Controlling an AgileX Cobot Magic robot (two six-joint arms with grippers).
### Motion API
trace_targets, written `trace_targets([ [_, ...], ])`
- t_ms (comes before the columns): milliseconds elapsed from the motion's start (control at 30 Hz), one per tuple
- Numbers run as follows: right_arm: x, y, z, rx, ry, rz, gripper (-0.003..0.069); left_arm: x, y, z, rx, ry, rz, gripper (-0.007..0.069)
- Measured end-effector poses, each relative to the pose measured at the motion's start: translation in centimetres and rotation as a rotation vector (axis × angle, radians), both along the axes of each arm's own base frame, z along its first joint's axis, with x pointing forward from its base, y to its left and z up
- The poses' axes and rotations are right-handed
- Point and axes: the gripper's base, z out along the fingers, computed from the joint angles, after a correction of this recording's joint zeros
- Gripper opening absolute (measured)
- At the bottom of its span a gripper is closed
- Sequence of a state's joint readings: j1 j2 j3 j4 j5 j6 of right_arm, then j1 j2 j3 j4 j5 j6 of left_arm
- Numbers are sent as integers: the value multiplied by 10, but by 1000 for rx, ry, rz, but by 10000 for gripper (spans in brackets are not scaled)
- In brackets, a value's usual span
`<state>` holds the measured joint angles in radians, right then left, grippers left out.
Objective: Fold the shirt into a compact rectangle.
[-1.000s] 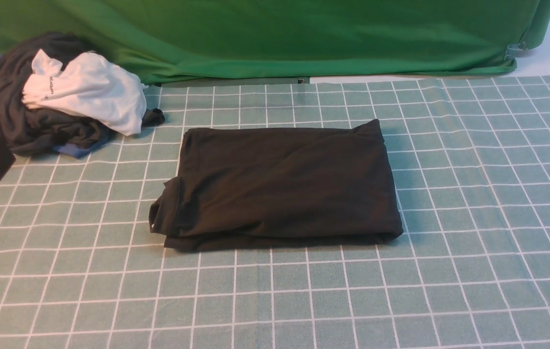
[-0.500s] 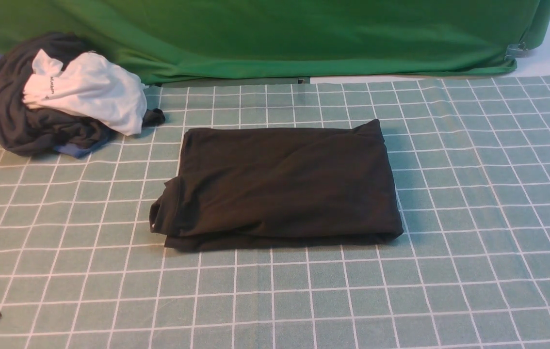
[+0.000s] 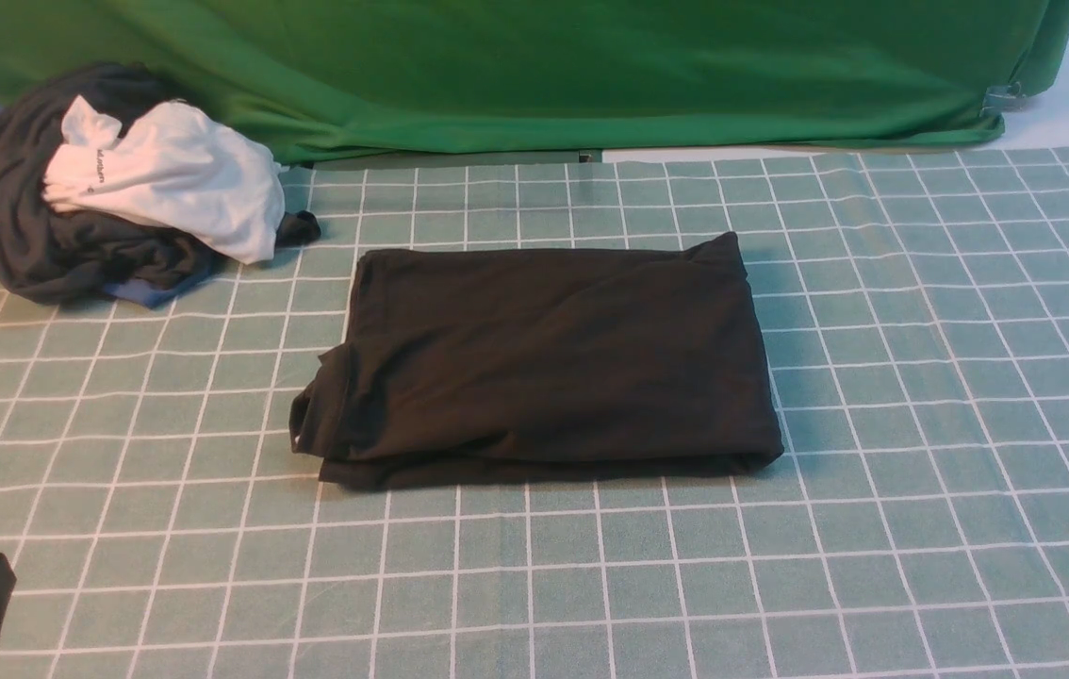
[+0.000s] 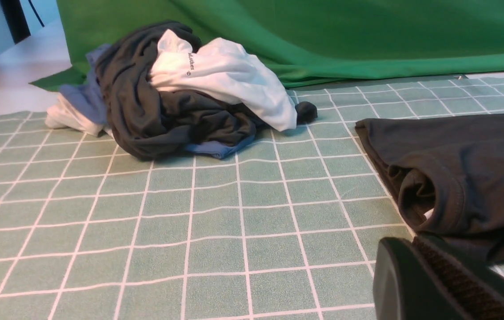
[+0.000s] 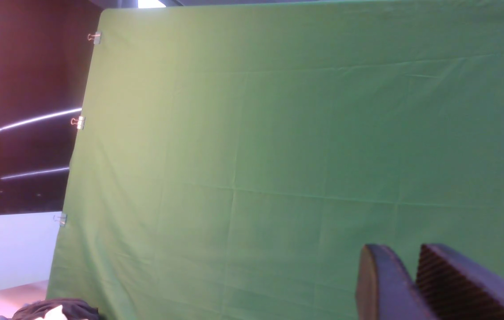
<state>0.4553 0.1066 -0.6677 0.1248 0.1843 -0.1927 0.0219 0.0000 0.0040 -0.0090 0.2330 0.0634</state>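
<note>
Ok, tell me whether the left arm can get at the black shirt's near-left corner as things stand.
Probably yes. The left gripper sits low beside the black shirt, shut and holding nothing, with only bare checked tablecloth between them. The clothes pile lies well behind.

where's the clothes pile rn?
Front view: the clothes pile sits far left on the checked cloth, against the green backdrop, left of the folded shirt.
</note>
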Motion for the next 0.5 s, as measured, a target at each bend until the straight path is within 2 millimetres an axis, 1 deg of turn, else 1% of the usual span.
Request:
trace_targets([
  [500,0,0,0,2,1,1,178,0,0,0,-17,-1,-1,14],
])
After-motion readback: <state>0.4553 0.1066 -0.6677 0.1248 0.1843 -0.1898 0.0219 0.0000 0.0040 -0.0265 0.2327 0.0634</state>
